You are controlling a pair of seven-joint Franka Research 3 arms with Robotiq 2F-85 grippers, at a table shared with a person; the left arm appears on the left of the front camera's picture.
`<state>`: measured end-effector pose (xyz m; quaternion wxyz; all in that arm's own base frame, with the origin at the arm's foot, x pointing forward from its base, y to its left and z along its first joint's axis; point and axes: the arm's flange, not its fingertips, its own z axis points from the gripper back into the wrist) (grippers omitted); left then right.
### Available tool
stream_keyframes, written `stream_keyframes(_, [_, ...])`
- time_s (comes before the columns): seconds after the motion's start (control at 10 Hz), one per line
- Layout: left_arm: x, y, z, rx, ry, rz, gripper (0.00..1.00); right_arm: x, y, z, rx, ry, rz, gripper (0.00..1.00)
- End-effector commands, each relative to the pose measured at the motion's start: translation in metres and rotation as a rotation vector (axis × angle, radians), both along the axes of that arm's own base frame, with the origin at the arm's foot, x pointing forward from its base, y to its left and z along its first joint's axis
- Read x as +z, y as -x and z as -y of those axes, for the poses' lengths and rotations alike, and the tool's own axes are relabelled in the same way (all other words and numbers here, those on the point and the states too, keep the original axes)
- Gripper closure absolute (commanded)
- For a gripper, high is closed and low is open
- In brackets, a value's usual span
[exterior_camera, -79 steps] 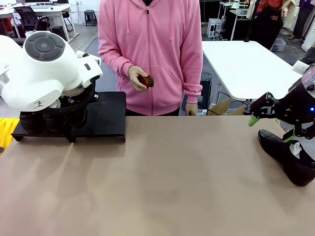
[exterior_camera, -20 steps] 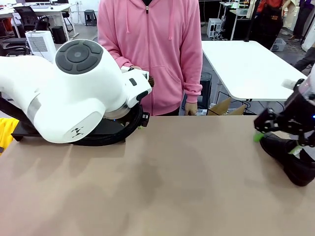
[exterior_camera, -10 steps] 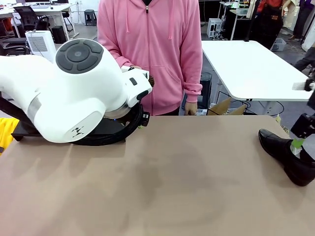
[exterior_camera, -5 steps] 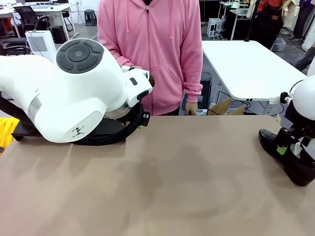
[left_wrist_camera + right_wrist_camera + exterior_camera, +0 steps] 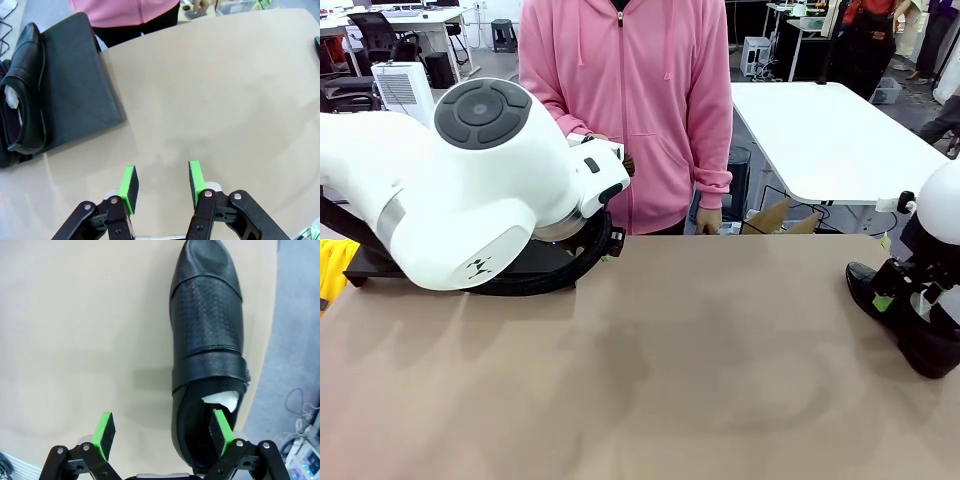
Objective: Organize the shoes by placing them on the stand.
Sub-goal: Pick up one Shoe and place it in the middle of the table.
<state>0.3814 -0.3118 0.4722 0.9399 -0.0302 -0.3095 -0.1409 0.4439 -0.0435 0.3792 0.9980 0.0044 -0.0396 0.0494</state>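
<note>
On the far left of the tan table [image 5: 650, 380] sits a low black stand [image 5: 75, 95], and a glossy black shoe [image 5: 27, 90] stuffed with white paper lies on its left side, another dark shoe edging in beside it. The left arm's big white body hangs in front of the stand in the front view; its left pincer [image 5: 161, 182] hovers above bare table just beside the stand's near corner, half spread and holding nothing. A person in a pink hoodie [image 5: 630, 110] stands at the far side, one hand at the waist. At the far right, near the table's edge, lies another black shoe [image 5: 207, 340], toe pointing away from the wrist camera, paper showing in its opening. The right pincer [image 5: 162, 432] is spread wide right above its heel end: one green pad over the shoe's opening, the other over bare table beside it. The likely risk: closing off-centre like this could pinch only one side wall, so the slick leather twists or slips, or nudges the shoe off the nearby edge.
</note>
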Motion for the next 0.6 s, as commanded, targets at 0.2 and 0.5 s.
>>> stream_keyframes(0.2, [-0.0003, -0.0001, 0.0031, 0.015, 0.004, 0.016, 0.45, -0.0166, -0.0074, 0.0044, 0.001, -0.08, -0.013, 0.0])
stream_keyframes(0.5, [-0.0003, -0.0001, 0.0031, 0.015, 0.004, 0.016, 0.45, -0.0172, -0.0029, -0.001, -0.018, -0.046, -0.031, 0.0])
